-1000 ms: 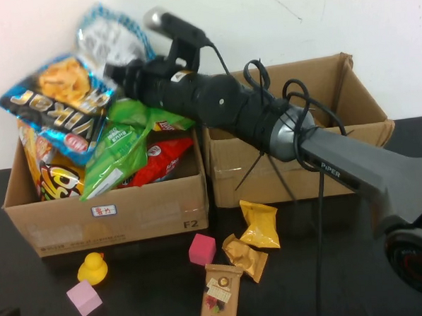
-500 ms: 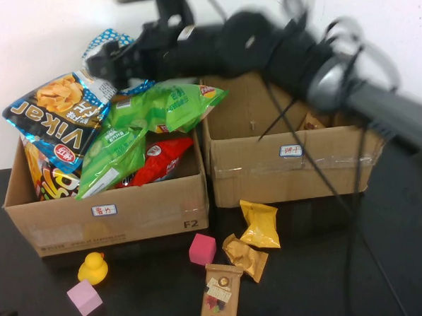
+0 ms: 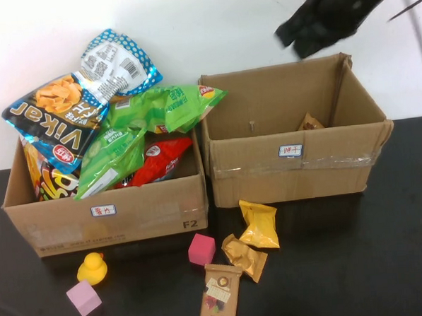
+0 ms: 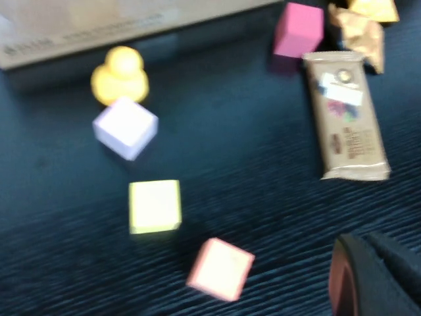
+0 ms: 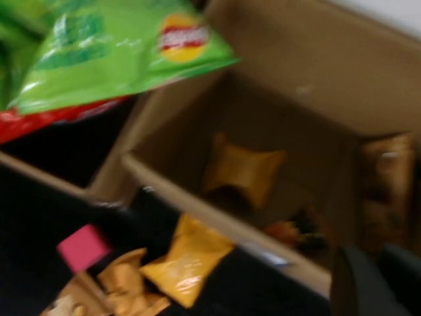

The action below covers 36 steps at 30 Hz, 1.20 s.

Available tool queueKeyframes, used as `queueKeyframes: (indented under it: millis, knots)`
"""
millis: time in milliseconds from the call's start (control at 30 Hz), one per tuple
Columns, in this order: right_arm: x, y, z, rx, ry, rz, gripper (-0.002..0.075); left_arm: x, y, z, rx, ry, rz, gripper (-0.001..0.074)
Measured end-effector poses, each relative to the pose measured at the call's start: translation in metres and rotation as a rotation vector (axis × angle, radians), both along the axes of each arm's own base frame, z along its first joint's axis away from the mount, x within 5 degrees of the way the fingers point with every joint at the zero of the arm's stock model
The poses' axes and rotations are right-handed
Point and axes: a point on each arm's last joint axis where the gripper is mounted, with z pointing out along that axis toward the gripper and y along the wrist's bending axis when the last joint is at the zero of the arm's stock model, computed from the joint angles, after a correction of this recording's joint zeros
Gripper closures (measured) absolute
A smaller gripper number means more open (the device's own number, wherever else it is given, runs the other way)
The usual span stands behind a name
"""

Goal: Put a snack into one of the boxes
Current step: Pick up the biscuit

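Note:
The left box (image 3: 115,219) is piled with snack bags; a green bag (image 3: 162,107) lies on top, its end over the gap between the boxes, and shows in the right wrist view (image 5: 118,46). The right box (image 3: 296,168) holds a few small packets (image 5: 242,169). My right gripper (image 3: 300,36) is blurred, high above the right box's back wall, nearly shut and empty. A yellow packet (image 3: 259,224), a gold packet (image 3: 244,257) and a brown bar (image 3: 220,299) lie on the table before the boxes. My left gripper (image 4: 375,280) hangs well above the table, off to the left.
Toys lie on the black table by the left box: a yellow duck (image 3: 93,267), a magenta cube (image 3: 201,248), a lilac cube (image 3: 84,297). The left wrist view adds a yellow cube (image 4: 154,205) and a pale pink cube (image 4: 220,268).
My right arm was reaching over the left box at the blue bags. The bags now rest there, and the arm has risen and swung right over the right box.

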Motion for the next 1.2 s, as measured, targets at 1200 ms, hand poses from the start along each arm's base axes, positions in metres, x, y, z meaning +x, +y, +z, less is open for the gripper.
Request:
queueKeyframes:
  millis: [1200]
  knots:
    - [-0.206, -0.107, -0.072, -0.18, 0.093, -0.027, 0.0725, 0.099, -0.114, -0.047, 0.142, 0.311, -0.274, 0.073]
